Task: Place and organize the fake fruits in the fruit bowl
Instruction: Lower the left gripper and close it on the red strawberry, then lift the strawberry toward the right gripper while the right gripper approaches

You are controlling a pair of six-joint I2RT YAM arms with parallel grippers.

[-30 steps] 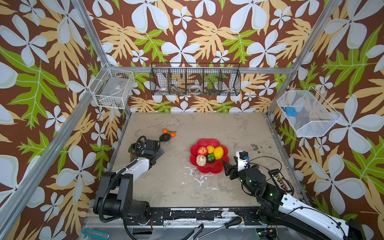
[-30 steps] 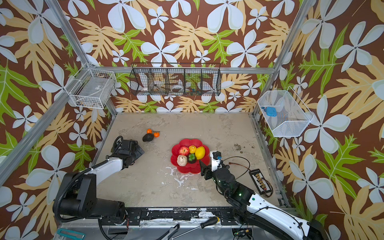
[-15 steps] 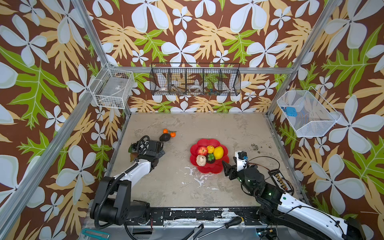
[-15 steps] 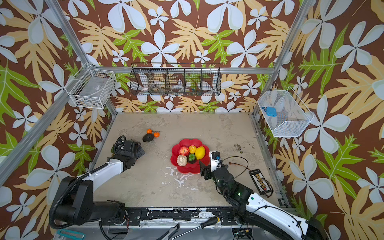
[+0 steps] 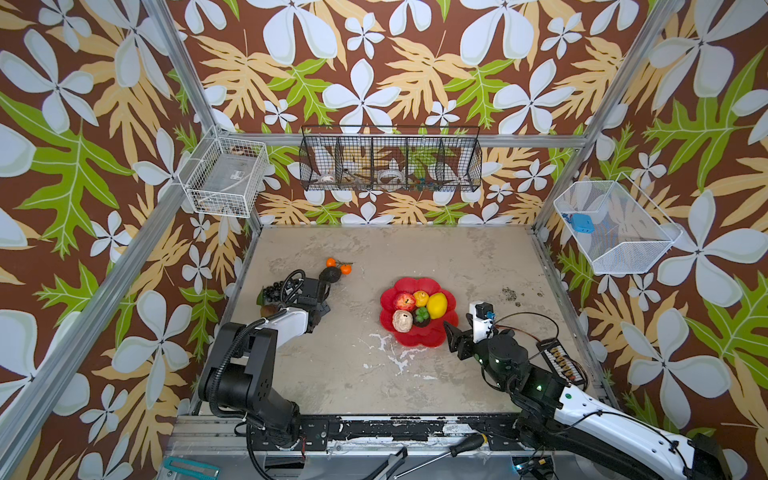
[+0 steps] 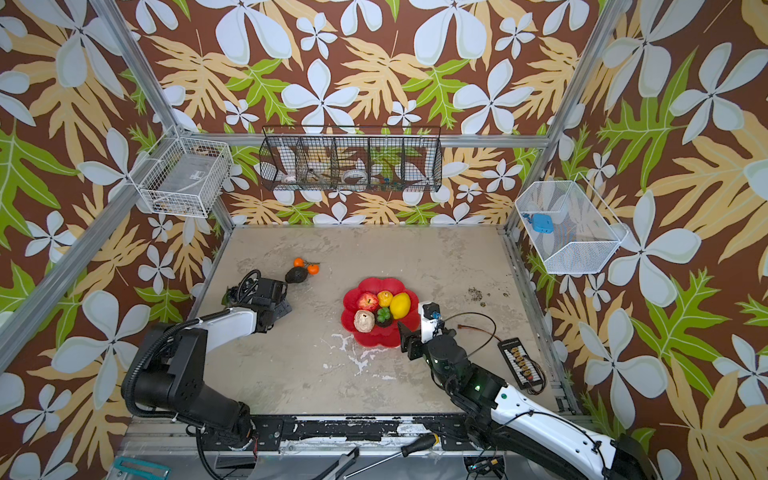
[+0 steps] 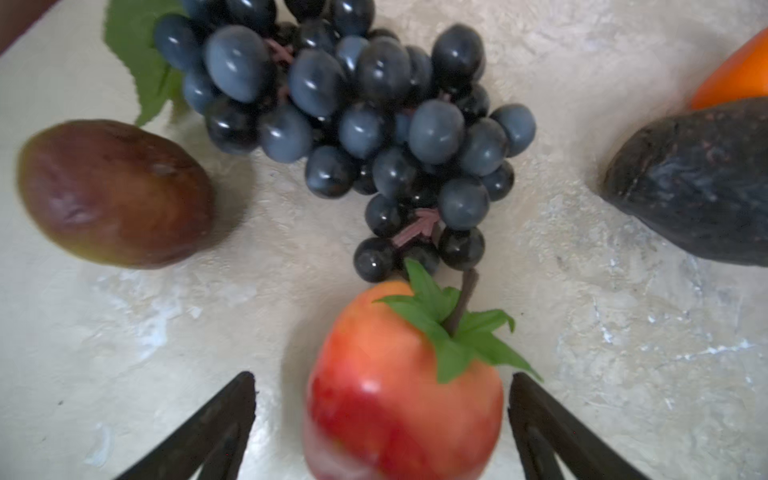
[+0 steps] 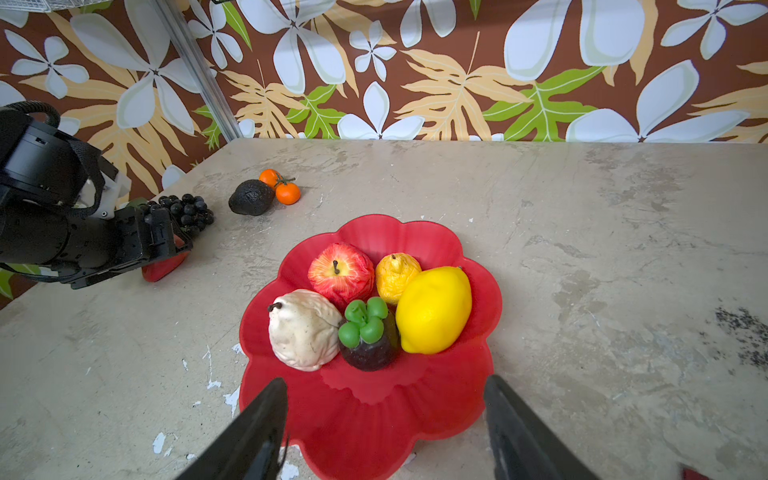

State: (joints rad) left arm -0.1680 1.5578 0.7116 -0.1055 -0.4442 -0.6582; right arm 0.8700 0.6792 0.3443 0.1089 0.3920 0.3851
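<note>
Straddling a red fruit point(image 7: 399, 386) beside the grapes point(image 7: 353, 124), centre left in both top views, with left hand point(image 7: 381, 376) released. Hovering at the bowl's point(image 5: 415, 338) lower-right rim, right hand point(image 8: 384, 378) spread, empty.

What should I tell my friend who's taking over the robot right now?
Left gripper: open, jaws either side of the strawberry, not yet gripping.
Right gripper: open, empty, over the fruit bowl edge.
Done: apple, pear, lemon, cream lumpy piece and dark green-topped fruit sit in the bowl.
To do: strawberry, grape bunch, avocado, two oranges and brown fruit lie on the table.
</note>
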